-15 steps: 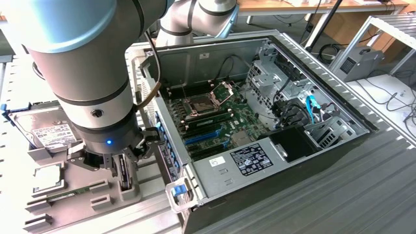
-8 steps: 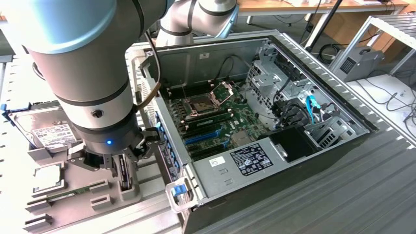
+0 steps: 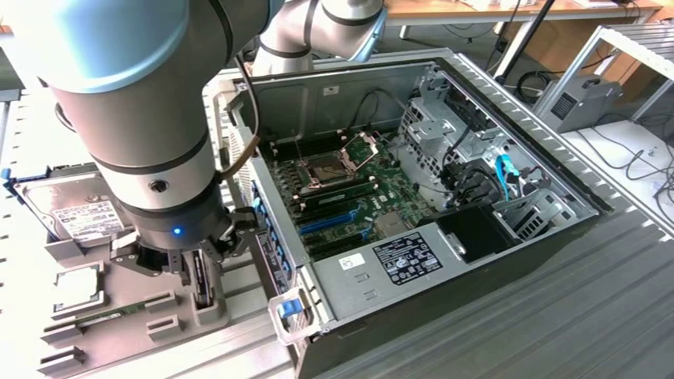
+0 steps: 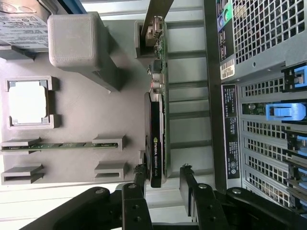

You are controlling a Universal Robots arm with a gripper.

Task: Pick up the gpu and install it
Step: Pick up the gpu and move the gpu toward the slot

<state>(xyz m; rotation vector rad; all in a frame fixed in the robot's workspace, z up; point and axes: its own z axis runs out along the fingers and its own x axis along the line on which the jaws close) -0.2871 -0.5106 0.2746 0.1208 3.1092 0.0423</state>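
Observation:
The gpu stands on edge in a slot of the grey holder tray. It is a thin card with a black labelled face, a green board and a silver bracket at its far end. My gripper is open, its two black fingers straddling the near end of the card with a gap on the green side. In the exterior view the gripper hangs straight down over the gpu, left of the open computer case.
On the same tray lie a silver hard drive, a square processor and a slim memory stick. The case's rear panel with a blue latch stands close beside the card. Blue expansion slots show on the motherboard.

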